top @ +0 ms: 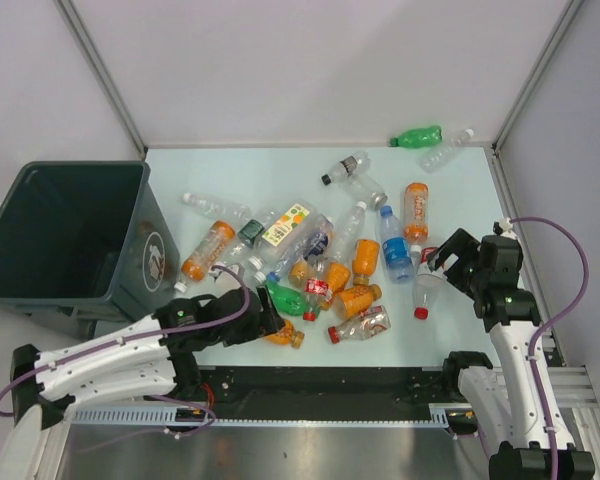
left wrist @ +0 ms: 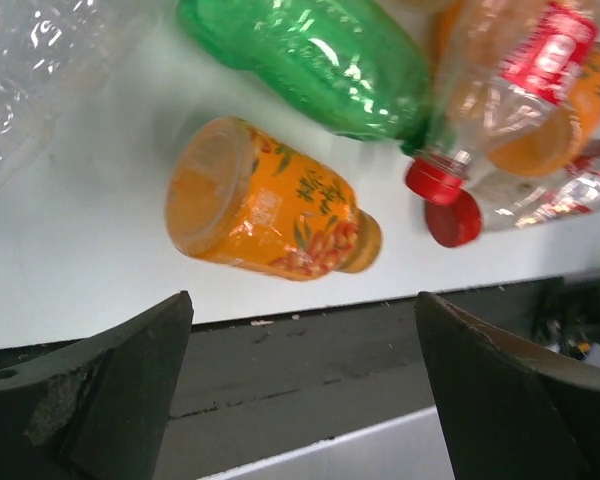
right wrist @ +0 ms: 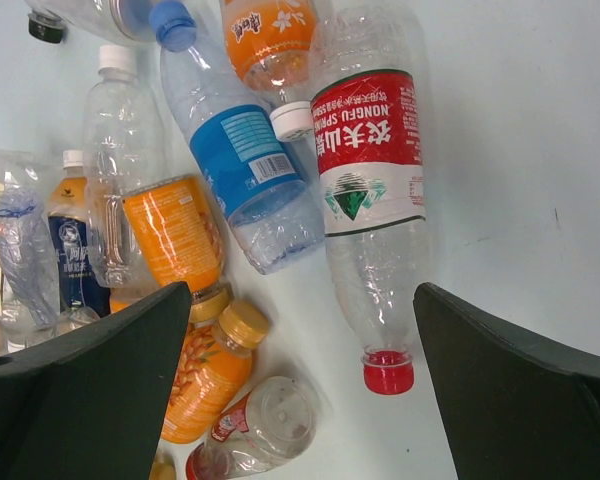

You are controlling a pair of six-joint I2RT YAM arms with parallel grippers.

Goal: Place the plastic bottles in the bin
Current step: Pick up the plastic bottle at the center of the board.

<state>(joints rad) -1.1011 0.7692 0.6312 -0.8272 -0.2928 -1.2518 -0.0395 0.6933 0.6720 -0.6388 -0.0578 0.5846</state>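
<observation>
1. The plastic bottles (top: 310, 260) lay in a loose heap across the middle of the pale table (top: 280, 165), reaching its near edge. Two more lay apart in the far right corner. None could be seen in the bin (top: 130, 250), which stood at the table's left edge.
2. The left gripper (left wrist: 300, 340) hung at the near edge with its jaws spread wide and empty, over a stubby orange bottle (left wrist: 265, 205) lying on its side just beside a green bottle (left wrist: 320, 60).
3. The right gripper (right wrist: 300, 300) was likewise released and held nothing. It was above a clear red-labelled bottle (right wrist: 375, 190) toward the right edge.
4. The bottles looked light and thin-walled. They would likely dent under a squeeze, roll when nudged, and slip on their glossy skins. The safest hold seemed to be across the body at the label, with the jaws square to the bottle's length.
5. The clear ones were ribbed or crinkled and some were crushed flat. The labels were shiny film and the caps small, hard and ridged. The bin looked matte, rigid and thick-rimmed.
</observation>
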